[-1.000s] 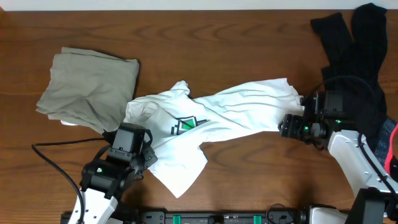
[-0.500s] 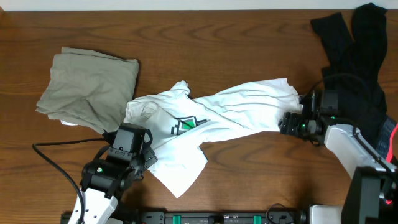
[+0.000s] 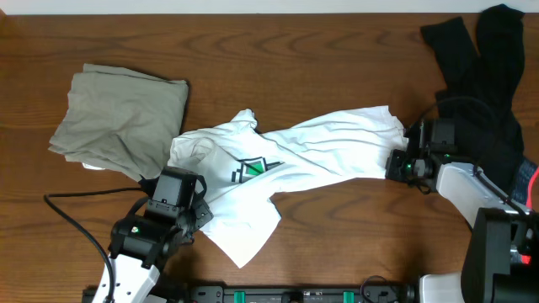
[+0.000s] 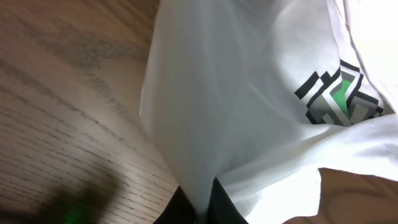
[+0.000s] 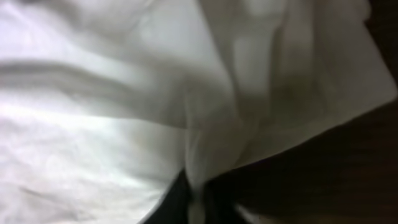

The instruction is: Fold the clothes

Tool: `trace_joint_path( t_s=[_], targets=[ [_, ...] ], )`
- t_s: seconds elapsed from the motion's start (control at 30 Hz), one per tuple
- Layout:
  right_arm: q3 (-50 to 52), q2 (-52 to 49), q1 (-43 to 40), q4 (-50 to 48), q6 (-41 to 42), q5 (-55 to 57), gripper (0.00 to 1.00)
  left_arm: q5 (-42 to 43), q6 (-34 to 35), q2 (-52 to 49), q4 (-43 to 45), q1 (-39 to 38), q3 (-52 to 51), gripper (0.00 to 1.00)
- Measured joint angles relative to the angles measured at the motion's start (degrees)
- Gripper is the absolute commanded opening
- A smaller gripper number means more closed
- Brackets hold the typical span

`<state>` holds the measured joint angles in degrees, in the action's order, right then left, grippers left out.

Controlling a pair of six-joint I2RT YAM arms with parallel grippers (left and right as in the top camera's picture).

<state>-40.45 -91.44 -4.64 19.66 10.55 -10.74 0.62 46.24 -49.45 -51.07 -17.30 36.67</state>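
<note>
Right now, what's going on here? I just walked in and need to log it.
Two robot arms are working on a white T-shirt, which lies crumpled and unfolded in the middle of the table. The left gripper is shut on its lower left edge, the right gripper on its right end. An olive garment lies at the left and a black garment at the far right, neither held.

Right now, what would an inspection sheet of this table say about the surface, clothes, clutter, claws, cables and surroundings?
Surface: brown wooden table, bare around the clothes.
Job's things: white T-shirt crumpled mid-table, green logo up; grey-olive garment folded at left; black garment heaped far right.
Clutter: red item at right edge, cut off, unidentifiable.
Claws: left claw shut on the white T-shirt's near-left edge; right claw shut on its right end.
Cables: black cable looping from the left arm at lower left.
Surroundings: pale strip along the top edge.
</note>
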Motion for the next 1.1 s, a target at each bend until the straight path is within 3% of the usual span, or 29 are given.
trace_joint_path(
  t_s=[0.33,0.53,0.83,1.1],
  targets=[
    [-0.1,0.2,0.0,1.1,0.7,-0.2,0.01,0.0,0.0,0.0,0.0,0.0,0.0,0.06],
    [-2.4,5.1,0.2,12.5,1.2,-0.1,0.01,1.7,-3.7,0.1,0.4,0.0,0.9,0.06],
    [-26.7,23.4,-1.6,31.2,0.9,1.6,0.01,5.5,-13.8,0.1,0.6,0.0,18.2,0.06],
    [-42.6,28.3,-5.9,45.1,-1.4,6.6,0.01,5.2,-16.9,0.2,-0.6,0.0,28.9,0.06]
  ],
)
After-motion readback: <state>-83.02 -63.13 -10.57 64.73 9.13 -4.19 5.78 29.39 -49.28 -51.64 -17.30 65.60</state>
